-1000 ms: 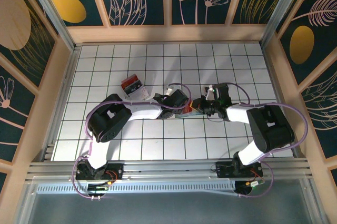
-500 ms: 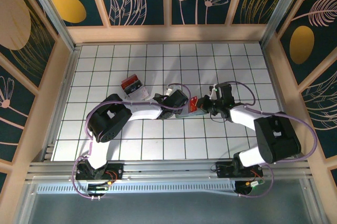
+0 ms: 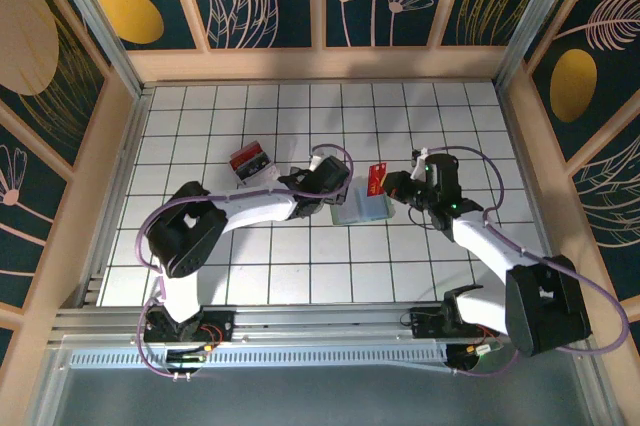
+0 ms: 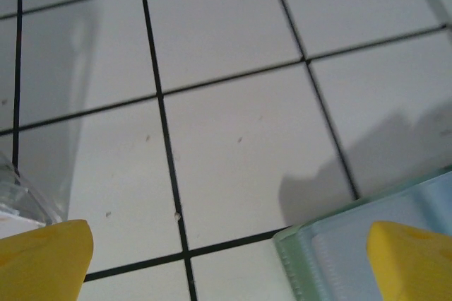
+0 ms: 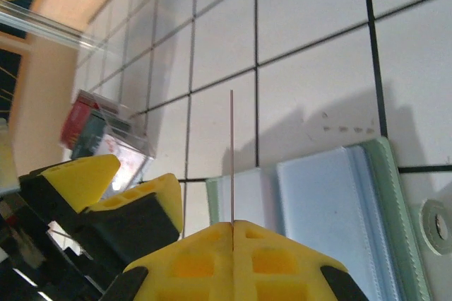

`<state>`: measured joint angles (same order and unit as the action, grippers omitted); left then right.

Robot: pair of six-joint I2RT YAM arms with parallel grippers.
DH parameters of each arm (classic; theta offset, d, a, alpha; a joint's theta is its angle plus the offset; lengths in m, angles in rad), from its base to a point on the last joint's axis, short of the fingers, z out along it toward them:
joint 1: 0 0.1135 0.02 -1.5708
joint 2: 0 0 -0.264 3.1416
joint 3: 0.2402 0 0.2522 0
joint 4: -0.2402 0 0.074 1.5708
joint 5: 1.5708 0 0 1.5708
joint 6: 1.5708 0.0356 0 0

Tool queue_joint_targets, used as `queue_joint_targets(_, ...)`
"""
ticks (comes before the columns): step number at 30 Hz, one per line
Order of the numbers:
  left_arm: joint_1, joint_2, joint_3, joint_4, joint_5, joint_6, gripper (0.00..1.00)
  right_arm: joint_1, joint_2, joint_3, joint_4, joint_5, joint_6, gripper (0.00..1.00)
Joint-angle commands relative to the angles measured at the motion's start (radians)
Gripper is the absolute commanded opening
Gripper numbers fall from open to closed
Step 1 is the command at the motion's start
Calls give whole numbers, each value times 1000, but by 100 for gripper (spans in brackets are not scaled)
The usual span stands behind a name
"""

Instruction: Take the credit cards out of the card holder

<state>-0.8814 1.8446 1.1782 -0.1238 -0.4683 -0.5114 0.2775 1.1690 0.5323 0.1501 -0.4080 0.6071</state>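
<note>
Your right gripper (image 3: pixel 386 184) has its jaws pressed together on one credit card (image 3: pixel 377 177), pinching it by an edge. From the right wrist that credit card (image 5: pixel 232 160) is a thin line seen edge-on, standing straight out of the gripper (image 5: pixel 233 234). Its face is reddish with pale print, too small for you to read.

You can count one card holder (image 3: pixel 360 210), pale blue-green, lying flat near the middle of the white gridded tabletop (image 3: pixel 230 116). The right wrist shows its clear sleeves facing up (image 5: pixel 332 209). The pinched card sits at 1 o'clock from the holder in the top view.

Your left gripper (image 3: pixel 338 196) is at the holder's 9 o'clock side with its jaws spread wide. In its own wrist view (image 4: pixel 226 262), one yellow fingertip (image 4: pixel 413 258) is over the holder's corner (image 4: pixel 332 258) and the other is just beside a clear corner.

There is one clear box (image 3: pixel 252 163) with red-and-white contents at 10 o'clock from the holder. Its printing is too blurred to read.
</note>
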Motion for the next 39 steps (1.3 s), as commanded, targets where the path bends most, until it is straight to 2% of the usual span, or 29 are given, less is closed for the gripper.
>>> queue_joint_targets(1,29,-96,-13,82,85,-53,99,-14,-67,-32,81,6,-13,0)
queue_joint_targets(9,72,-266,-134,293,288,-121,99,-19,-103,-95,380,-136,82,0)
queue_joint_targets(14,82,-316,-179,397,397,-151,92,-19,-66,-124,614,-236,167,0)
queue_joint_targets(23,107,-339,-262,635,609,-197,70,-19,-2,-135,879,-361,306,0)
queue_joint_targets(33,107,-338,-276,737,729,-196,53,-13,35,-157,1042,-399,403,0)
queue_joint_targets(39,107,-334,-269,759,772,-192,34,-6,78,-154,1126,-425,446,0)
